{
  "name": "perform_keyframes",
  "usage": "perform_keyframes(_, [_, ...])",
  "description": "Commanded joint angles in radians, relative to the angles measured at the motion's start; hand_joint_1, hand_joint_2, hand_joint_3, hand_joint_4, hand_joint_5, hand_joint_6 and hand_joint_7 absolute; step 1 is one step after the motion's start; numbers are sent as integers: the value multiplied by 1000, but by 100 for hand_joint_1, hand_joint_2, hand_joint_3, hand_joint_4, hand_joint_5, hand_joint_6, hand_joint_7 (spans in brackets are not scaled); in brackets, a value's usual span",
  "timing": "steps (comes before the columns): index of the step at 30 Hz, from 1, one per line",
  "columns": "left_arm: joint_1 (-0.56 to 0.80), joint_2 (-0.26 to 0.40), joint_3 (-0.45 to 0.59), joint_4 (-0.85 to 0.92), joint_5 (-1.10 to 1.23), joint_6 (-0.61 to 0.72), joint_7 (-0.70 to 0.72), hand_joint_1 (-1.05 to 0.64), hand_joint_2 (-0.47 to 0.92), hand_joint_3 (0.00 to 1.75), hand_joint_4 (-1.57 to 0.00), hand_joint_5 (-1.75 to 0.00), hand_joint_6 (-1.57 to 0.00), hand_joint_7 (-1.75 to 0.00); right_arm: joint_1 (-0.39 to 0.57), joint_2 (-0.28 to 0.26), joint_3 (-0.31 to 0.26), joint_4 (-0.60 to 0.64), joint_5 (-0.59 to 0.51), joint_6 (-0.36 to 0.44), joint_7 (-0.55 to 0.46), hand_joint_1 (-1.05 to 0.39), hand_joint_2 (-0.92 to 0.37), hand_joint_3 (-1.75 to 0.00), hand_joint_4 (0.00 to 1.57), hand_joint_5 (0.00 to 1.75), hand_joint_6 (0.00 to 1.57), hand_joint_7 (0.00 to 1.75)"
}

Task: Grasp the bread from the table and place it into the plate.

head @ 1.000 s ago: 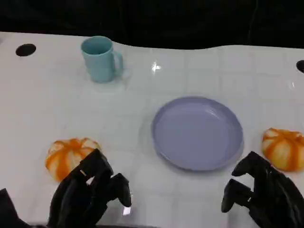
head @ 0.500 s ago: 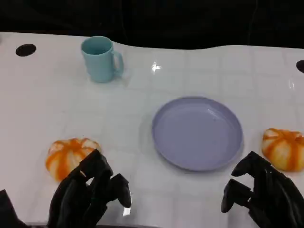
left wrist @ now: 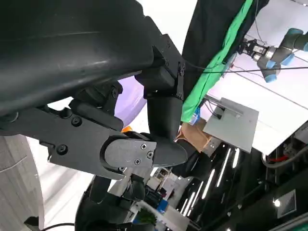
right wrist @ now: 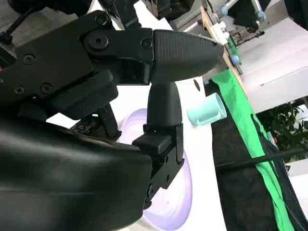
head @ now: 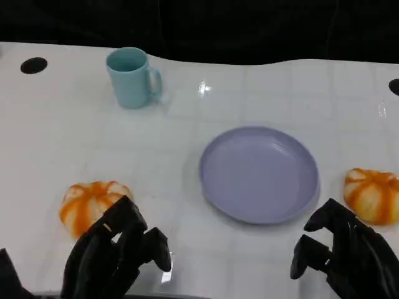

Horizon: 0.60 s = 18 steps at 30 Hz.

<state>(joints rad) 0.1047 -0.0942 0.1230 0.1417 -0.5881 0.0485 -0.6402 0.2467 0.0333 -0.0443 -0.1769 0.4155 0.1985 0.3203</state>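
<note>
Two round orange-and-white striped breads lie on the white table: one bread [head: 92, 205] at the front left, the other bread [head: 372, 195] at the front right. Between them sits a lavender plate [head: 259, 174] with nothing on it. My left hand [head: 117, 252] hovers just in front of the left bread, fingers apart and holding nothing. My right hand [head: 343, 255] is below the right bread, fingers spread, also holding nothing. In the right wrist view the plate [right wrist: 173, 202] shows past the black fingers [right wrist: 163, 113].
A light blue mug [head: 132, 77] stands at the back left, handle to the right; the right wrist view shows the mug [right wrist: 207, 109] too. Dark round holes [head: 33, 65] mark the table's far corners. A black backdrop runs behind the table's far edge.
</note>
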Motion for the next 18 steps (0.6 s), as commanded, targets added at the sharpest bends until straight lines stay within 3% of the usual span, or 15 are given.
perform_keyframes(1, [-4,36,13,-30,-12,-5,-28,-53,92,28,-66,-166,-60,-126,4,-12,-2,-13,4,5,-4,-57,-85,-61,74,175,45,175])
perform_keyframes(10, [4,87,1,-97,134,-125,29,-53,92,17,-53,-118,-79,-26,1,-9,-1,-8,6,2,3,-58,-86,-60,75,175,45,175])
perform_keyframes(18, [19,177,-21,-167,350,-283,94,-51,92,12,-43,-91,-68,-4,0,-8,-1,-11,4,8,-1,-57,-85,-60,76,175,46,175])
